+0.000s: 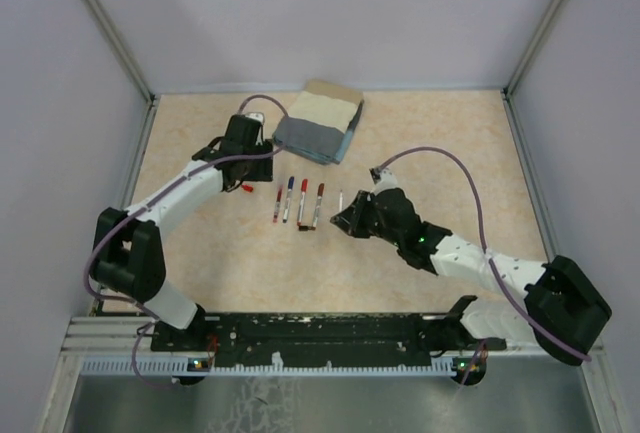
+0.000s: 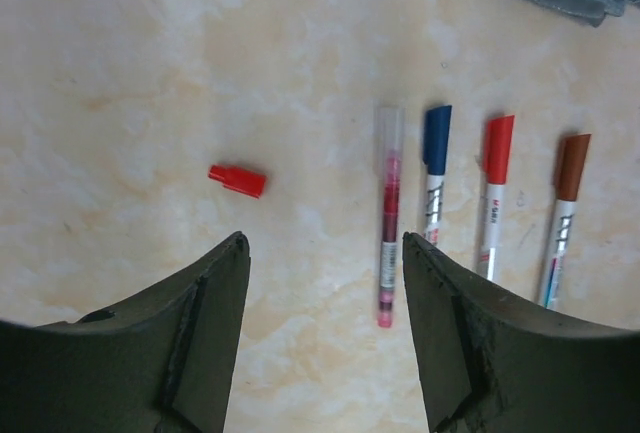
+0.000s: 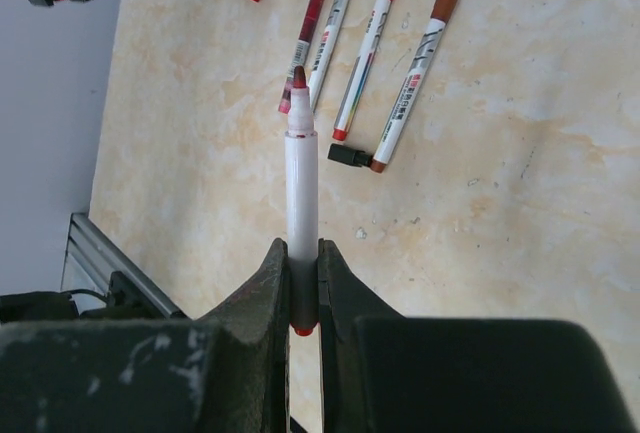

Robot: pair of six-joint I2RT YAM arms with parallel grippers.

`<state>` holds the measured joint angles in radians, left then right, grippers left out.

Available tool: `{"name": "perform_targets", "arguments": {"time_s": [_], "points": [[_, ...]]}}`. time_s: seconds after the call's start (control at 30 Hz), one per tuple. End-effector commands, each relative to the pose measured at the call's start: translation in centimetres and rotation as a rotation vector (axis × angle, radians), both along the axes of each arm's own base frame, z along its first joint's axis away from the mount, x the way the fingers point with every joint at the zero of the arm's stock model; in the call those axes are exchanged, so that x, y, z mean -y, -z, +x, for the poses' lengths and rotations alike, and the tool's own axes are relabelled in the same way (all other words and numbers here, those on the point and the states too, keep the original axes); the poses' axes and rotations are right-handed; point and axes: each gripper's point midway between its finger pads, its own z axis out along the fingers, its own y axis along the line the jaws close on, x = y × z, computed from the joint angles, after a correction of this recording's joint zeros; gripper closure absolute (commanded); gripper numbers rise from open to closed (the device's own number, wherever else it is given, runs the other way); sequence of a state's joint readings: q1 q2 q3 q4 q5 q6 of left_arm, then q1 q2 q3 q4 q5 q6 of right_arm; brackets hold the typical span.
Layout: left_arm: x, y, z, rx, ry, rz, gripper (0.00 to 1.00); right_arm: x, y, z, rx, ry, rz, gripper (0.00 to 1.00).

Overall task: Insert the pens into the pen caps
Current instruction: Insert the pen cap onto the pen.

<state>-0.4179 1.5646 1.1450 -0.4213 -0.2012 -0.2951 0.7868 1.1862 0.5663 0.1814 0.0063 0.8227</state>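
**Operator:** Four capped pens form the pen row (image 1: pixel 303 198) on the table (image 1: pixel 200 263). What lies left of the row?

**Technician:** The red cap (image 2: pixel 238 180), well left of the row. It is a short, stepped plastic cylinder lying on its side. The left gripper (image 2: pixel 325 253) hovers over it with its jaws spread and nothing between them.

**Operator:** How will the cap handle?

**Technician:** It looks light, rigid and smooth, so it will probably roll or skid if nudged. Take it across the body and leave the open end free.

**Operator:** And the row itself?

**Technician:** Slim, stiff white barrels with printed labels, lying parallel and apart. Their caps are clear, blue, red and brown. A black cap (image 3: pixel 349 156) lies just beside the tail of the brown-capped pen. Beyond the row sits a soft folded cloth (image 1: pixel 318 121).

**Operator:** Right of the row?

**Technician:** The right gripper (image 3: pixel 303 263) is clamped on the uncapped red pen (image 3: pixel 301 173) near its tail, with the felt tip pointing toward the row. The barrel looks slick, and a hold this far back leaves a long free length. The tip may swing when it meets a cap.
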Motion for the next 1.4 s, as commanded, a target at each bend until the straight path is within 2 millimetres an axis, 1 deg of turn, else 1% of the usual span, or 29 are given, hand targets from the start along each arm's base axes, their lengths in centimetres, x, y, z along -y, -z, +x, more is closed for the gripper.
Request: {"name": "perform_targets", "arguments": {"time_s": [0.0,0.07,0.17,0.2,0.3,0.43,0.57,0.67,0.77,0.83,0.87,0.93,1.0,1.03,1.2,1.27,1.37], "points": [[-2.0,-2.4,2.5,0.082,0.208,0.272,0.31,1.3,-1.1,0.2,0.064,0.029,-0.009,1.0],[-2.1,-2.2,3.3,0.096,0.295,0.339,0.31,1.6,-1.2,0.1,0.073,0.031,-0.012,1.0],[-2.4,-1.4,4.1,0.106,0.407,0.407,0.31,2.0,-1.4,-0.2,0.084,0.025,-0.02,1.0],[-2.3,-1.1,4.2,0.112,0.452,0.407,0.31,2.1,-1.5,-0.3,0.087,0.022,-0.023,1.0],[-1.3,-0.5,3.9,0.151,0.658,0.409,0.3,2.4,-1.8,-0.7,0.092,0.011,-0.032,1.0],[-1.5,-0.3,4.4,0.191,0.807,0.432,0.33,2.9,-2.0,-1.1,0.098,0.003,-0.049,1.0],[-1.5,1.1,3.8,0.125,0.976,0.325,0.35,3.2,-1.7,-1.4,0.086,-0.002,-0.059,1.0],[-1.9,2.7,2.8,0.024,1.067,0.21,0.37,3.3,-1.7,-1.7,0.075,0.0,-0.05,1.0],[-2.3,4.2,2.2,-0.053,1.13,0.154,0.37,3.4,-1.8,-1.9,0.066,0.003,-0.041,1.0],[-2.7,5.3,2.4,-0.08,1.15,0.164,0.38,3.5,-1.9,-2.1,0.066,-0.001,-0.046,1.0],[-2.9,6.1,2.0,-0.11,1.171,0.16,0.38,3.7,-1.9,-2.1,0.067,0.0,-0.053,1.0],[-3.2,6.9,2.0,-0.123,1.201,0.171,0.4,4.0,-1.8,-2.3,0.067,-0.001,-0.071,1.0],[-3.6,7.4,2.5,-0.115,1.217,0.209,0.41,4.2,-1.8,-2.4,0.067,-0.001,-0.084,1.0],[-3.8,7.6,3.1,-0.098,1.213,0.236,0.41,4.3,-1.8,-2.4,0.066,-0.001,-0.087,1.0],[-4.4,7.8,4.7,-0.046,1.206,0.309,0.41,4.4,-1.8,-2.5,0.063,0.0,-0.089,1.0],[-4.5,8.0,4.7,-0.048,1.215,0.313,0.41,4.3,-1.9,-2.5,0.062,-0.003,-0.089,1.0],[-4.6,8.6,4.2,-0.067,1.233,0.307,0.42,4.2,-1.9,-2.5,0.06,-0.007,-0.091,1.0]]}}
